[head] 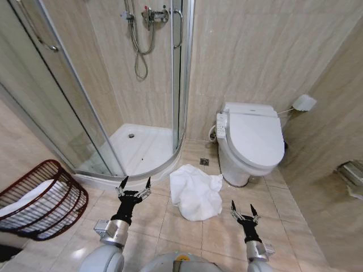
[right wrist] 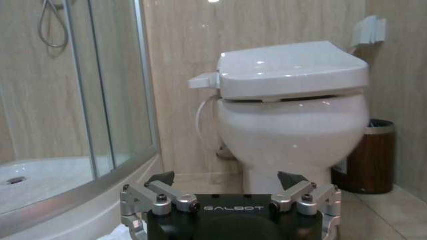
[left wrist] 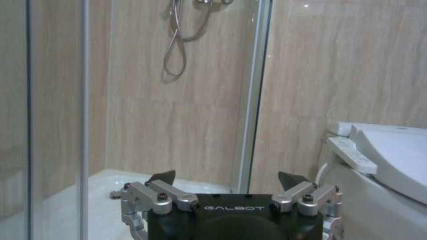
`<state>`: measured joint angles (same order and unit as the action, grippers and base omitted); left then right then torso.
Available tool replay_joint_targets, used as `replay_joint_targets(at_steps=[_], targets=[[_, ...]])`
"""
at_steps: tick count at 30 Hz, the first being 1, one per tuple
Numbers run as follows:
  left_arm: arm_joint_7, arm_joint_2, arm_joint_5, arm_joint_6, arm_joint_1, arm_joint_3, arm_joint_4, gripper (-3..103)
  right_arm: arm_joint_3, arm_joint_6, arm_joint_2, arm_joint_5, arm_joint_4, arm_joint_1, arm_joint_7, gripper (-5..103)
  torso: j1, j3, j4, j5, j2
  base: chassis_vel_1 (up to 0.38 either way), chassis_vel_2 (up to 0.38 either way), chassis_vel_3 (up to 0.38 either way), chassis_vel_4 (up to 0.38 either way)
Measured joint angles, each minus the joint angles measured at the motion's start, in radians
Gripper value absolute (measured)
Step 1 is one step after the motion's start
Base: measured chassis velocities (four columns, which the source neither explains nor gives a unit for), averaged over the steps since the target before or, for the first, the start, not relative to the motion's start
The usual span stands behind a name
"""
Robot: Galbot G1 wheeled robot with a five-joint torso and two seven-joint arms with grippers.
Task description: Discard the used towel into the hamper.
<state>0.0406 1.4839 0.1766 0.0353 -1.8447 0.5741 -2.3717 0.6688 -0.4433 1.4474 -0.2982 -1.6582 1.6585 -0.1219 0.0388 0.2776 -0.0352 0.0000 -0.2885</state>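
- Your towel (head: pixel 195 191) lies crumpled on the tiled floor (head: pixel 170 226) at lower centre of the head view, white, its long axis running from upper left toward lower right, the upper right corner reaching out toward the toilet (head: pixel 250 141).
- The hamper (head: pixel 42 199) sits at the lower left edge of the head view, upright so its open mouth faces up; white cloth already lies inside it.
- The towel's upper edge lies near the curved shower base (head: pixel 136 148), and its right side is just beside the toilet's foot.
- You have bare tile between towel and hamper, and more below the towel.
- Your left gripper (head: pixel 134 187) hovers over that tile, just left of the towel, fingers spread wide, holding nothing.
- Your right gripper (head: pixel 244 212) is at lower right, below and right of the towel, fingers also parted and empty.
- In the right wrist view a dark round bin (right wrist: pixel 372 156) stands beside the toilet.
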Motion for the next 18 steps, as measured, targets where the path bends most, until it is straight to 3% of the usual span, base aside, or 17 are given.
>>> replay_joint_targets(at_steps=[11,18], targets=[[0.0,0.0,0.0,0.0,0.0,0.0,0.0,100,0.002,-0.011,-0.003,-0.002,0.01,-0.004,-0.005,100,0.0,0.001,0.0001,-0.0001,-0.002,-0.032,0.039,0.028,-0.034],[0.0,0.0,0.0,0.0,0.0,0.0,0.0,100,-0.001,-0.065,-0.002,-0.014,0.031,-0.014,-0.008,100,0.0,0.001,0.0001,0.0,-0.003,-0.139,0.134,0.136,-0.139]])
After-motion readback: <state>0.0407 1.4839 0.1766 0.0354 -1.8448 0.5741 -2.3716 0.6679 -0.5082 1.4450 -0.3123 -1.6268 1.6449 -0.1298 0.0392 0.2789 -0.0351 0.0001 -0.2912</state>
